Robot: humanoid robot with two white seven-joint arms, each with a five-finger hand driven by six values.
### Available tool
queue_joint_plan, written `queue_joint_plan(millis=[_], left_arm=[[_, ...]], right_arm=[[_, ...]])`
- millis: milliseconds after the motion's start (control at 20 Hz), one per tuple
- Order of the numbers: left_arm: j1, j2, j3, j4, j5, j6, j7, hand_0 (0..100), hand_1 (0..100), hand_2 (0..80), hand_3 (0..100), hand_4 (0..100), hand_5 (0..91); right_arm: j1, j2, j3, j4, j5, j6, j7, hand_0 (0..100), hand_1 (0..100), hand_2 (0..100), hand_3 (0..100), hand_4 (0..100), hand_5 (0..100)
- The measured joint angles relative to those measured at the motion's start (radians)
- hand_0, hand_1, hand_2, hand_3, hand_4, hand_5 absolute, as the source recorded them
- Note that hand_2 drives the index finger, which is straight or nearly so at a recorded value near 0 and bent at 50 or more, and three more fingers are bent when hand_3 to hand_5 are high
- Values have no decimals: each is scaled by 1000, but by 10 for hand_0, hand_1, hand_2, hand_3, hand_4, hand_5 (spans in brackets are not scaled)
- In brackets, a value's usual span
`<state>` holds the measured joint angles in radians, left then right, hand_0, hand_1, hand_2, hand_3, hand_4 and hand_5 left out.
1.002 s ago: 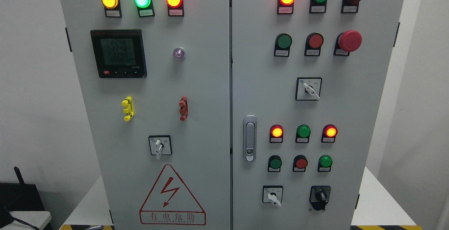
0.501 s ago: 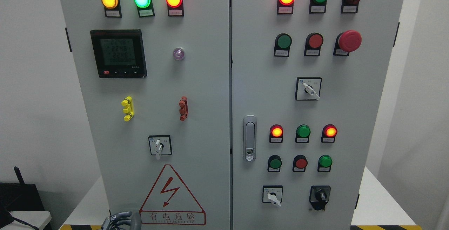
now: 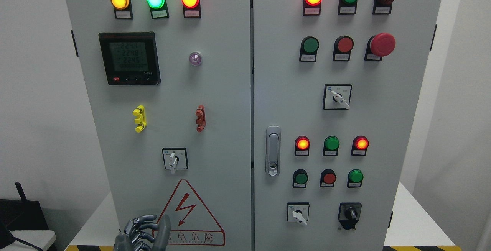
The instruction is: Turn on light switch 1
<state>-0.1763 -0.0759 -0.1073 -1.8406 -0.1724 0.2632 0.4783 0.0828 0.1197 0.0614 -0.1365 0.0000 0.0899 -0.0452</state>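
Your left hand [image 3: 144,233] has risen into view at the lower left, fingers curled, grasping nothing. The likeliest switch 1, the selector switch [image 3: 174,159], sits directly above on the left door [image 3: 161,90]. Raise the hand straight; pinch the knob squarely.

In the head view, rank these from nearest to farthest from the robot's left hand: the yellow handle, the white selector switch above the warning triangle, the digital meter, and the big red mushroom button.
Measured from the left robot hand, low on the left door:
1. White selector switch, just above and to the right.
2. Yellow handle, higher up the left door.
3. Digital meter, upper left door.
4. Red mushroom button, upper right door.
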Motion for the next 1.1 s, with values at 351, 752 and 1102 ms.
queue_joint_plan(millis=[351, 752, 1102], left_arm=[[-54, -14, -34, -5, -3, 58, 17, 131, 527, 464, 657, 798, 872], [-84, -23, -57, -10, -4, 120, 28, 150, 542, 461, 656, 796, 871], [-100, -30, -66, -17, -4, 152, 39, 163, 547, 453, 654, 795, 869]], right_arm=[[0, 0, 0, 0, 0, 0, 0, 120, 389, 0, 0, 0, 0], [0, 0, 0, 0, 0, 0, 0, 120, 389, 0, 0, 0, 0], [0, 0, 0, 0, 0, 0, 0, 120, 389, 0, 0, 0, 0]])
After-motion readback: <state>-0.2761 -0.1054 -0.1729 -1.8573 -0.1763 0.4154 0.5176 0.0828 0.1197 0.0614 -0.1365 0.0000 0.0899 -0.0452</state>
